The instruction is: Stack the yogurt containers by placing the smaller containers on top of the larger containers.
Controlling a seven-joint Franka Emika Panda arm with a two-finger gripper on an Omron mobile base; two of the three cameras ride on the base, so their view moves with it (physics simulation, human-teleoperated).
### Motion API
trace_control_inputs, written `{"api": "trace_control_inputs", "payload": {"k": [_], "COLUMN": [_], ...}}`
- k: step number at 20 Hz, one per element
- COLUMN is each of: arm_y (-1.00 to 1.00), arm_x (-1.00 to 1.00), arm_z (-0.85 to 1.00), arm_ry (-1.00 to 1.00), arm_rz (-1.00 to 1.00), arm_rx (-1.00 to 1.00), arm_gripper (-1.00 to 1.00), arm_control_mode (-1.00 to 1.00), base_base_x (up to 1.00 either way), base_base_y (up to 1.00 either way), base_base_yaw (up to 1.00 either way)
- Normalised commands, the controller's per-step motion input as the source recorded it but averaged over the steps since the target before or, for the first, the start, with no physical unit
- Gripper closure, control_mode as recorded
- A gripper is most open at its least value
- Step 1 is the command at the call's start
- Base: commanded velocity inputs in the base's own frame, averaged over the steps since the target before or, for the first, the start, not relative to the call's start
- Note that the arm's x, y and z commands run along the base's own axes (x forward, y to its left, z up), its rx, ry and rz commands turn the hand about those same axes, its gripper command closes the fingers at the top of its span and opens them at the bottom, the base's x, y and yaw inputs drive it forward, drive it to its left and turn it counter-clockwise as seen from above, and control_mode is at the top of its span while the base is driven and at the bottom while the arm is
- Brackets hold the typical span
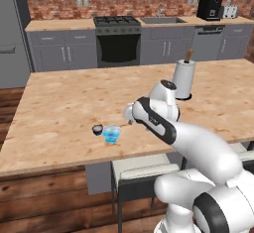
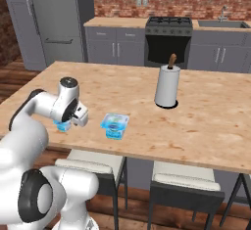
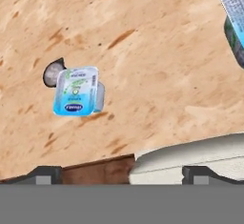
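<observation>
The wooden counter (image 1: pixel 59 108) is a long island; the robot stands at its near long edge, and the yogurt things sit close to that edge. The small blue cup (image 1: pixel 111 135) stands upright just back from the near edge, and the tiny dark cup (image 1: pixel 97 129) is right beside it on its left in the left base view, the two nearly touching. From the hand camera the small blue cup (image 3: pixel 76 91) shows its printed lid and the tiny dark cup (image 3: pixel 52 73) peeks out from behind its corner. The square blue tub (image 2: pixel 115 125) sits on the counter further along the same near edge, apart from the two cups, with its pale flat top facing up; in the hand view it shows at the upper right corner. Nothing is stacked on it. The paper roll (image 2: pixel 166 88) stands upright on its holder nearer the middle of the counter, well apart from the tub.

The claw (image 3: pixel 121 173) hangs above the near edge between the cups and the tub, looking down; its fingertips (image 3: pixel 45 174) stand wide apart and hold nothing. A stool seat (image 3: pixel 190 154) shows below the counter edge
</observation>
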Motion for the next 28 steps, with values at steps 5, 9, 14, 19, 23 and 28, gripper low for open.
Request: {"api": "trace_control_inputs", "payload": {"k": [5,9,14,19,23,28], "arm_y": [0.24,0.26,0.23,0.17,0.02,0.00], "arm_x": [0.11,0.19,0.23,0.31,0.11,0.00], "arm_z": [-0.09,-0.10,-0.13,-0.13,-0.03,0.00], "arm_ry": [-0.10,-0.05,-0.01,0.00,0.00,0.00], "arm_rz": [-0.16,-0.13,-0.10,-0.09,-0.02,0.00], "arm_rx": [-0.01,0.00,0.00,0.00,0.00,0.00], "arm_gripper": [-1.00,-1.00,-1.00,-1.00,-1.00,-1.00], "arm_control_mode": [-1.00,-1.00,-1.00,-1.00,-1.00,-1.00], "base_base_x": [0.00,0.00,0.00,0.00,0.00,0.00], "base_base_y": [0.00,0.00,0.00,0.00,0.00,0.00], "base_base_yaw": [0.00,0.00,0.00,0.00,0.00,0.00]}}
